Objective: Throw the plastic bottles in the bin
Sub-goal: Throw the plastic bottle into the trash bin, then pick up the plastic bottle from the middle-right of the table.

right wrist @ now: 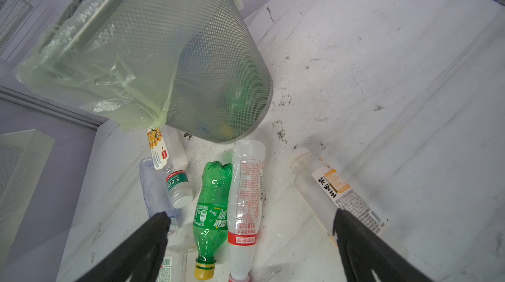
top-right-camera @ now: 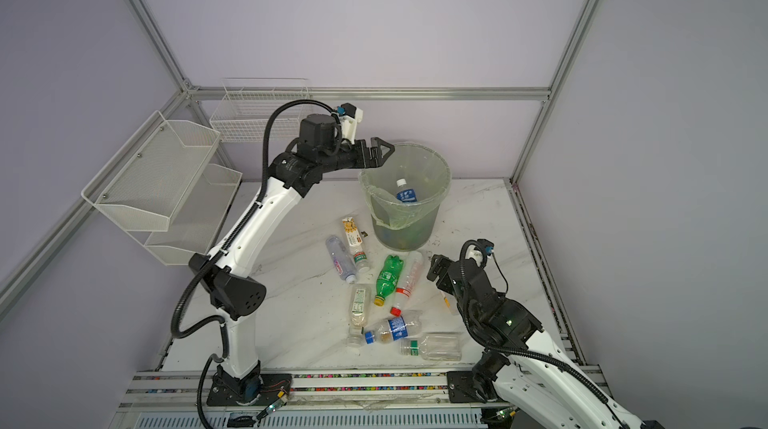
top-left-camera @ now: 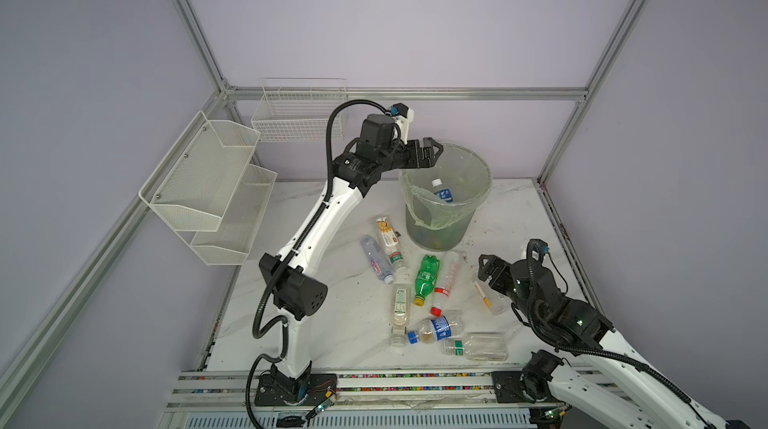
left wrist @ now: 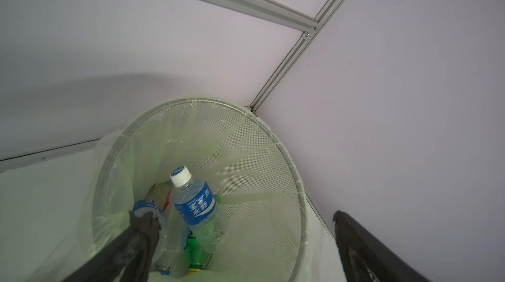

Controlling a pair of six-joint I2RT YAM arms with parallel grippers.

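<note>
Bottles (top-left-camera: pixel 426 277) with Chinese-print labels beside bin (top-left-camera: pixel 432 235), blue-labelled bottle (top-left-camera: pixel 441 192) inside, left claw (top-left-camera: pixel 434 153) spread above rim, right claw (right wrist: pixel 250 213) spread.

This looks like a robot laboratory cell, not a home. Behind the left gripper (top-left-camera: pixel 434 152), plain lilac panels (top-left-camera: pixel 415 11) sit in an aluminium frame (top-left-camera: pixel 407 93). Under the right gripper (top-left-camera: pixel 482 268) is a marble-look table (top-left-camera: pixel 332 314). The two robot arms (top-left-camera: pixel 316 219) are bolted on slotted metal rails (top-left-camera: pixel 415 383) at its near edge. White mesh baskets (top-left-camera: pixel 208 173) hang on the panel, off to the side of the left gripper.
</note>
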